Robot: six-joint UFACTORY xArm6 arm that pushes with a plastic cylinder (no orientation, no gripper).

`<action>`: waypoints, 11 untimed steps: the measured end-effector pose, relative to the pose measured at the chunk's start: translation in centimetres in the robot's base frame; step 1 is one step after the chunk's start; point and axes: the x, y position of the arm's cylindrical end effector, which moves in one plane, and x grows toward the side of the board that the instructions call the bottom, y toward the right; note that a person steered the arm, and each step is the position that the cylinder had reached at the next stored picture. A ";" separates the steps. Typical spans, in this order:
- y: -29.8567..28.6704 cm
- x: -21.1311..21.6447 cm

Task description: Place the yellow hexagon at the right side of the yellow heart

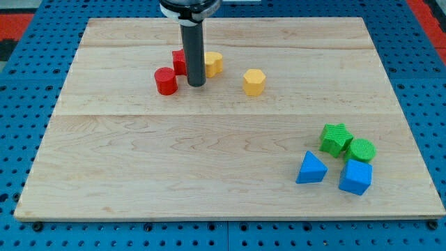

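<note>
The yellow hexagon (254, 81) lies on the wooden board, toward the view's top, right of centre-left. The yellow heart (213, 63) lies up and to the left of it, partly hidden behind the dark rod. My tip (196, 84) rests on the board just below-left of the heart and well to the left of the hexagon, apart from the hexagon. A red cylinder (166, 81) stands to the left of the tip. A second red block (180, 61) sits behind the rod, its shape unclear.
At the view's lower right stand a green star (336, 139), a green cylinder (362, 150), a blue triangle (311, 169) and a blue cube (356, 177). The board's edges (230, 219) border a blue pegboard.
</note>
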 end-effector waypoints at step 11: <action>9.1 13.2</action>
